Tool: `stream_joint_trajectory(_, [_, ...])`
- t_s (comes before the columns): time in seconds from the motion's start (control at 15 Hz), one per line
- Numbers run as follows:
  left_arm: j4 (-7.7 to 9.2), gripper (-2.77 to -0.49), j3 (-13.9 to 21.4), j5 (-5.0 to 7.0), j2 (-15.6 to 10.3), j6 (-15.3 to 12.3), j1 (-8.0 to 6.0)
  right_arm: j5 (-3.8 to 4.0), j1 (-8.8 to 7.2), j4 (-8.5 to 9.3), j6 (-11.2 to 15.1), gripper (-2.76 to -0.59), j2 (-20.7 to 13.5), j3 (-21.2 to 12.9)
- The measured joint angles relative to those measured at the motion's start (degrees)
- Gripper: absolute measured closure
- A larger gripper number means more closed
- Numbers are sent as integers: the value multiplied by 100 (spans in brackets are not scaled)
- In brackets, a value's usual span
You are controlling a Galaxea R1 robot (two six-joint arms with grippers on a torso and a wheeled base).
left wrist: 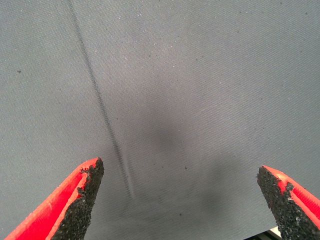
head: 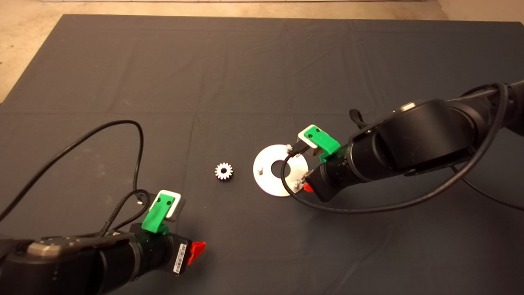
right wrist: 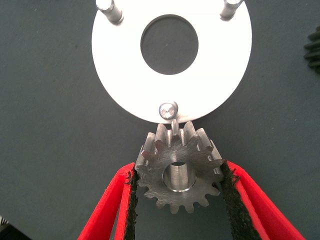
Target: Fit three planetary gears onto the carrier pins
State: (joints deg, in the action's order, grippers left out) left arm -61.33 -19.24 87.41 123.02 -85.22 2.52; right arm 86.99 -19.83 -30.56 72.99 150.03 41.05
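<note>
R gripper (right wrist: 177,187) jaws clamp a small grey-silver toothed metal gear (right wrist: 178,172), just short of nearest silver stud (right wrist: 168,108) on flat round silver disc (right wrist: 125,75). Second gear (head: 223,171) lies beside disc on dark mat (head: 245,82). L gripper (left wrist: 180,200) jaws wide apart, nothing between, near mat's front.

The head camera sits high up and looks down on the whole dark mat (head: 254,69), with the disc (head: 268,180) just right of the middle of the frame. The right wrist camera looks down from very close past its red fingers (right wrist: 127,200) at that same disc (right wrist: 120,60). The left wrist camera, also close, faces only bare mat (left wrist: 165,75) between its fingers (left wrist: 82,200), which the head view also shows.
</note>
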Motion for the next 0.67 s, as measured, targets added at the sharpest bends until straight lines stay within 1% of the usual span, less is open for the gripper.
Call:
stream_joint_trajectory(0.13, [0,-222,0,2,0,0,0,0,0,-15,0,-102,70,167])
stream_joint_trajectory(0.33, [-1,-222,0,0,0,0,0,0,11,-55,-5,-102,181,230])
stream_joint_trajectory(0.47, [0,-222,0,0,0,0,0,-15,126,-57,-9,-102,236,346])
stream_joint_trajectory(0.53, [-1,-222,0,5,0,-2,0,-8,169,-55,-13,-102,262,402])
stream_joint_trajectory(0.67, [-2,-222,0,0,0,-2,0,7,193,-57,-102,-102,363,497])
